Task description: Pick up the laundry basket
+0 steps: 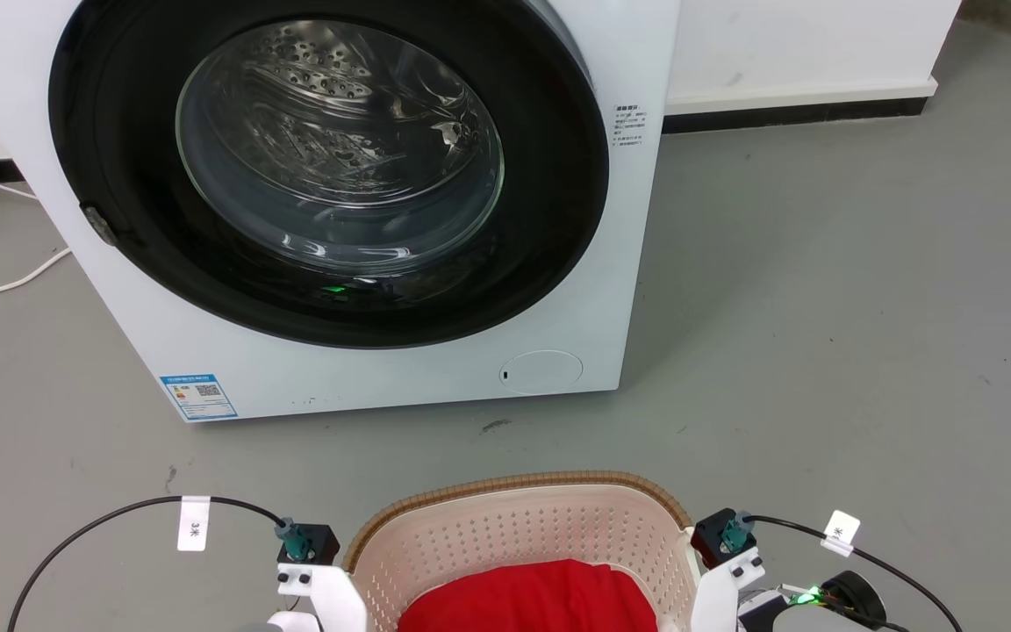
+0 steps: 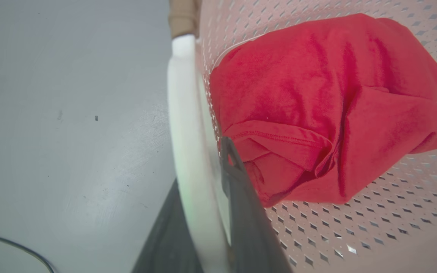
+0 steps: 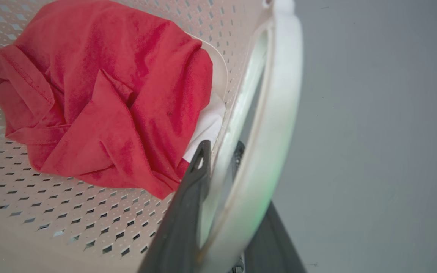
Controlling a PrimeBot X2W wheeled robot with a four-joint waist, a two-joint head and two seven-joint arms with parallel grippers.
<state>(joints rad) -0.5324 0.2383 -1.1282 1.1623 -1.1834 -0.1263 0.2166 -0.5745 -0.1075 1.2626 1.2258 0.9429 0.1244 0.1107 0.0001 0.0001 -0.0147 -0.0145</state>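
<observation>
The laundry basket (image 1: 514,527) lies at our front, near the washing machine (image 1: 383,386), and holds a red garment (image 2: 317,94). Our left gripper (image 2: 199,167) and right gripper (image 3: 221,148) each straddle a white side handle (image 2: 182,94), narrowly parted and apparently clamped on it. We judge the perforated plastic light and stiff, though slightly flexible; load both handles evenly

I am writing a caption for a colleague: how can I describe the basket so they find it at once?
Find the big white washer with its round glass door. Just before it, at the bottom edge, is the basket: cream, perforated, brown-rimmed, holding a red cloth.
</observation>
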